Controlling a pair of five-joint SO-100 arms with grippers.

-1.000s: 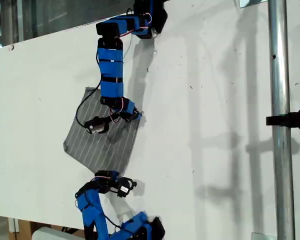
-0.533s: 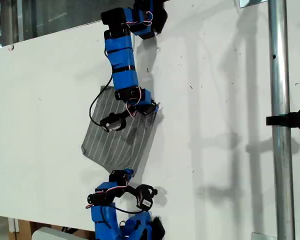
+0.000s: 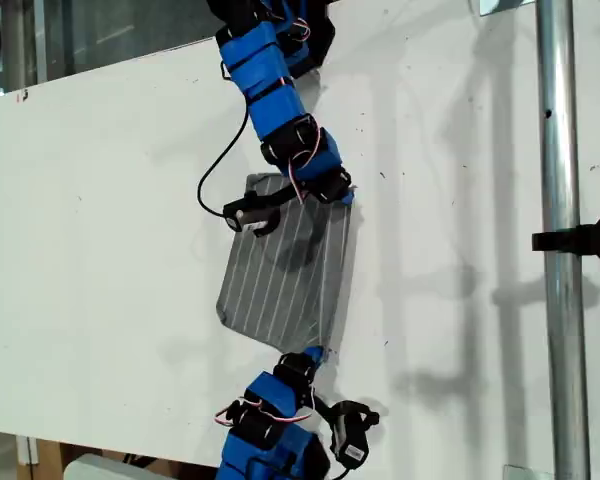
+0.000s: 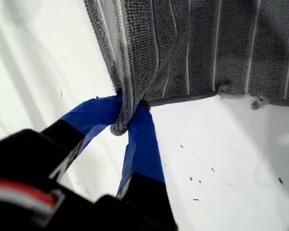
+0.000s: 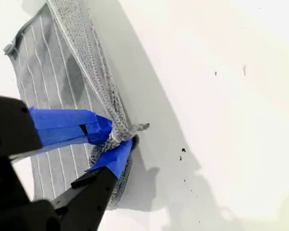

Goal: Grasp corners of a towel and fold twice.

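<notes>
The grey towel (image 3: 280,280) with thin white stripes is held up by one edge above the white table (image 3: 460,150), between two blue arms. One blue arm (image 3: 270,90) is reaching down from the top of the exterior view to the towel's far end. The other blue arm (image 3: 275,420) is reaching up from the bottom of that view to the towel's near end. My first gripper (image 4: 130,118) is squeezing tight on one corner (image 4: 119,129) of the towel, with the cloth bunching between its blue-taped tips. The rest of the towel is hanging down from those raised tips. My second gripper (image 5: 116,139) is pinching another corner (image 5: 142,126) the same way. The towel's edge is crumpling into a thick rope running away from it.
</notes>
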